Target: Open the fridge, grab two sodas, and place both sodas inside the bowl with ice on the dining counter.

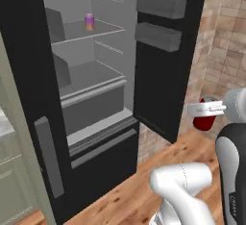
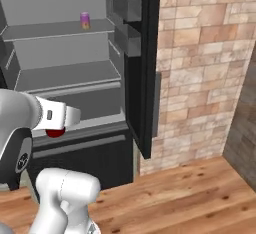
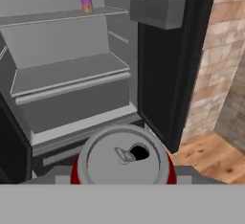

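A warm wooden plank floor [image 1: 144,190] is spread in front of the fridge [image 1: 29,51], and a tan brick wall [image 2: 200,68] is seen to its right, with a darker panel at the far right edge of the right base view. The fridge is found standing open: its grey interior is exposed, with an upper shelf [image 1: 91,31], a lower shelf [image 1: 91,77] and a drawer front beneath. The right door [image 1: 166,65] is swung outward, its grey bins [image 1: 161,5] facing the interior, and its lower edge is set above the floor just beside the brick wall. The purple-and-orange soda [image 1: 89,21] is left upright on the upper shelf, toward its right side, well apart from the gripper [image 1: 207,109]. The red soda [image 3: 122,160] is pinched between the jaws, its silver top with the pull tab turned toward the hand camera, and it is held out in front of the fridge, near the free edge of the open door. Bare floor is left open between the fridge front and the robot's base.
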